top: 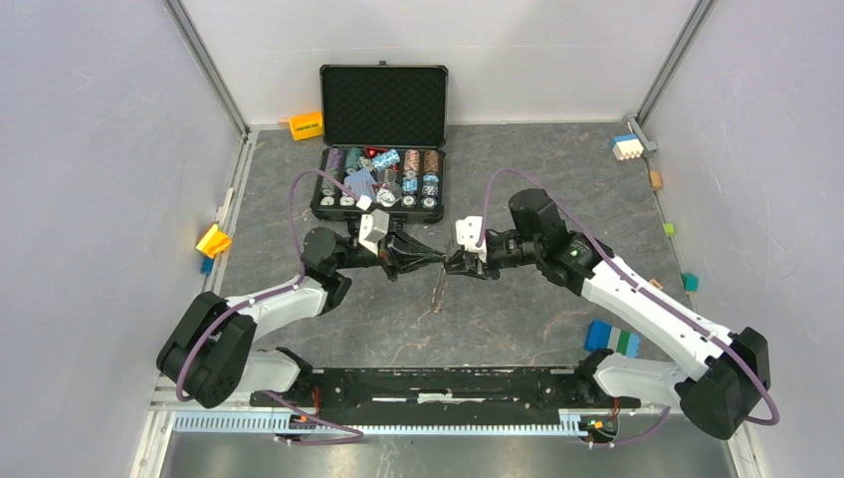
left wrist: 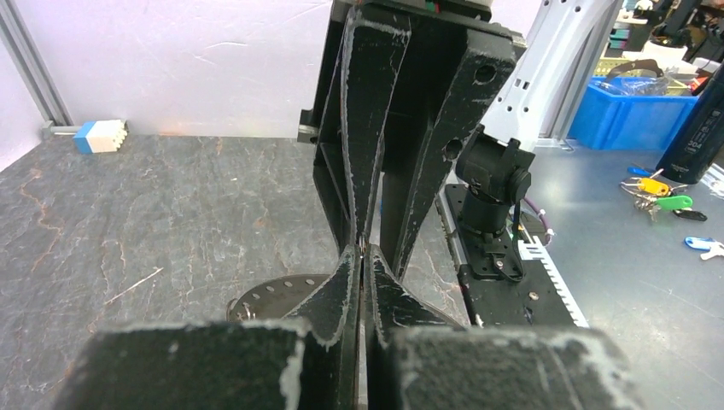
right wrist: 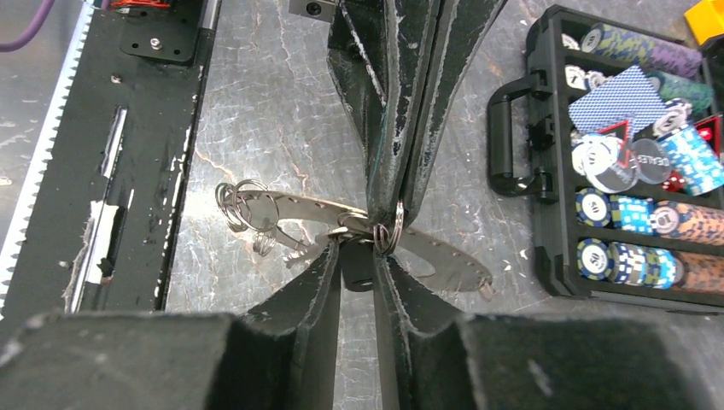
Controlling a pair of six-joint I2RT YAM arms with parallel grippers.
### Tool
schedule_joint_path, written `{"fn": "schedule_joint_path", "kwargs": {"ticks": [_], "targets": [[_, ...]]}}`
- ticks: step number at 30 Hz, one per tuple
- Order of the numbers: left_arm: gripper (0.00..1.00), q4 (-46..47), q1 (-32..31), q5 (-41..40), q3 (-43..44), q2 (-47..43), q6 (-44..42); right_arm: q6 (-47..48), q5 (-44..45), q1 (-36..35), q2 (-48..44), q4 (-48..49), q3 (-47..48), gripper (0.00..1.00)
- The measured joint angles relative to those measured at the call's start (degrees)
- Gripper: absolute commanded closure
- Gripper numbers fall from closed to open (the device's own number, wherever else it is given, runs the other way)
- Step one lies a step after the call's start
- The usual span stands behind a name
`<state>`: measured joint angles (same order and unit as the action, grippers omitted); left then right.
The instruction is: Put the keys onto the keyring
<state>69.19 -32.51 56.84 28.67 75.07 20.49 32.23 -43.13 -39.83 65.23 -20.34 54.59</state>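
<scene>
The left gripper and right gripper meet tip to tip above the middle of the bench, in front of the open chip case. Between them hangs the keyring — a flat grey plate with small holes, clear of the bench. The right gripper's fingers stand a narrow gap apart, clamped on its middle; the left gripper is all but closed on its rim. Small wire loops cluster at one end — what hangs on them is too small to tell.
</scene>
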Motion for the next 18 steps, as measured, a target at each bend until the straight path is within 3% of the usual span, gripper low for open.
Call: {"fn": "schedule_joint_path", "kwargs": {"ticks": [10, 18], "targets": [[0.98, 0.57, -0.09, -1.53, -0.02, 0.00, 0.04, -1.70, -2.05, 0.09, 2.64, 0.17, 0.57, 0.81], [0.98, 0.74, -0.09, -2.71, -0.63, 0.00, 0.02, -1.64, -0.42, 0.98, -0.59, 0.17, 0.57, 0.78]]}}
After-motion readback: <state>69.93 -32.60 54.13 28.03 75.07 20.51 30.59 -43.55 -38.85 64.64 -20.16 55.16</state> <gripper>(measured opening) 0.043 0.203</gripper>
